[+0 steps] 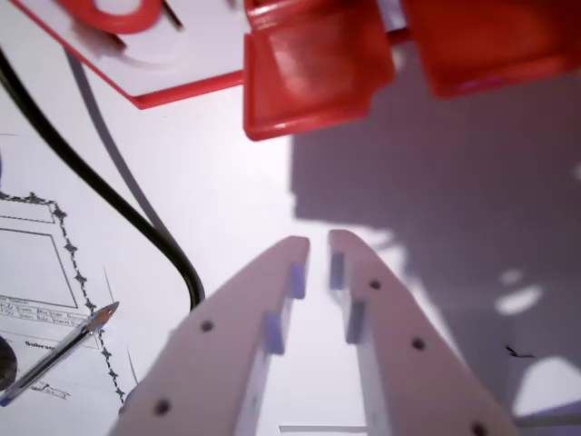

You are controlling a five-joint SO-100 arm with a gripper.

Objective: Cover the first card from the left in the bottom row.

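Across the white tabletop (227,182), the white gripper (318,243) hangs low with its tips nearly together, just a thin gap, nothing between them. At the far side, translucent red plastic pieces (313,68) sit beside a red-edged white board (182,64). A black cable (136,213) curves on the left, past a printed sheet (41,263) with a ballpoint pen (64,350). Can't make out any card.

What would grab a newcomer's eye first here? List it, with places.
The glossy red plastic pieces across the top stand out most. Below them, the white gripper rises from the bottom edge, its tips nearly together and empty. A black cable curves down the left, past a pen on printed paper.
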